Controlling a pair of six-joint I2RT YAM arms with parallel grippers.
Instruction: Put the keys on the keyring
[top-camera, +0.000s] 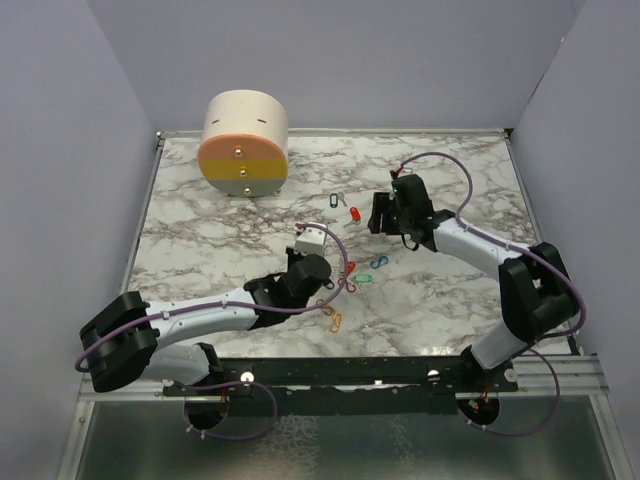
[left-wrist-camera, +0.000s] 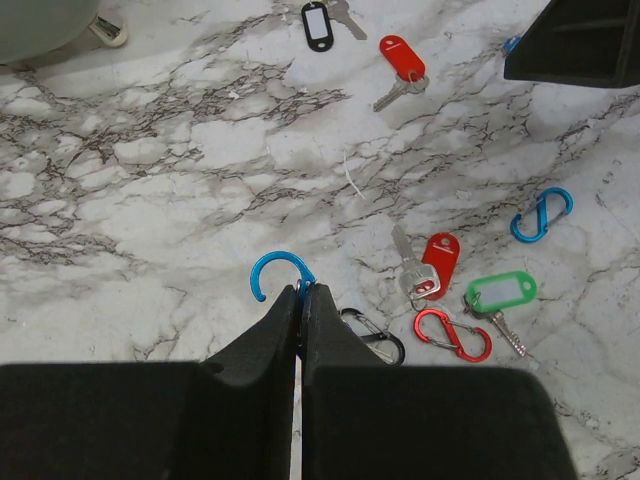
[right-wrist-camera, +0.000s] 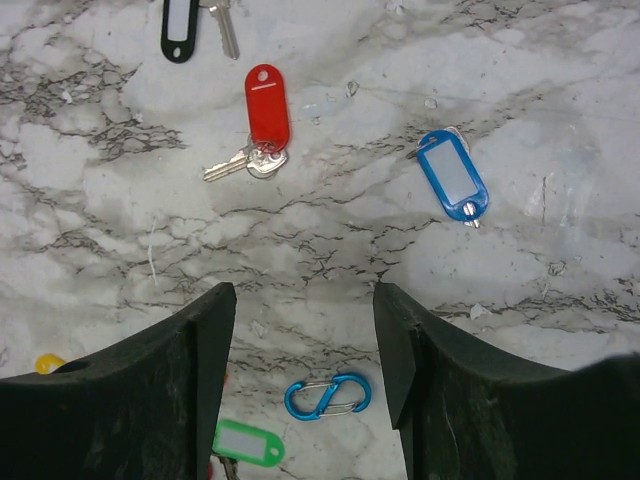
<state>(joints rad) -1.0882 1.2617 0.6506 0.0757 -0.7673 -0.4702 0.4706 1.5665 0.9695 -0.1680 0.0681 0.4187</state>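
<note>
My left gripper (left-wrist-camera: 300, 292) is shut on a blue S-shaped clip (left-wrist-camera: 278, 272), whose open hook sticks out past the fingertips well above the marble. To its right lie a black clip (left-wrist-camera: 378, 338), a red clip (left-wrist-camera: 453, 334), a green-tagged key (left-wrist-camera: 500, 293) and a red-tagged key (left-wrist-camera: 436, 262). My right gripper (right-wrist-camera: 305, 345) hangs open over the table with nothing between its fingers. A blue clip (right-wrist-camera: 327, 397) lies below it, and a red-tagged key (right-wrist-camera: 266, 110), a blue tag (right-wrist-camera: 453, 176) and a black tag (right-wrist-camera: 179, 26) lie beyond. I cannot tell the keyring apart from these clips.
A big cream-and-orange cylinder (top-camera: 245, 145) stands at the back left of the marble table (top-camera: 200, 240). Orange and yellow clips (top-camera: 333, 318) lie near the left arm. Grey walls close in both sides and the back.
</note>
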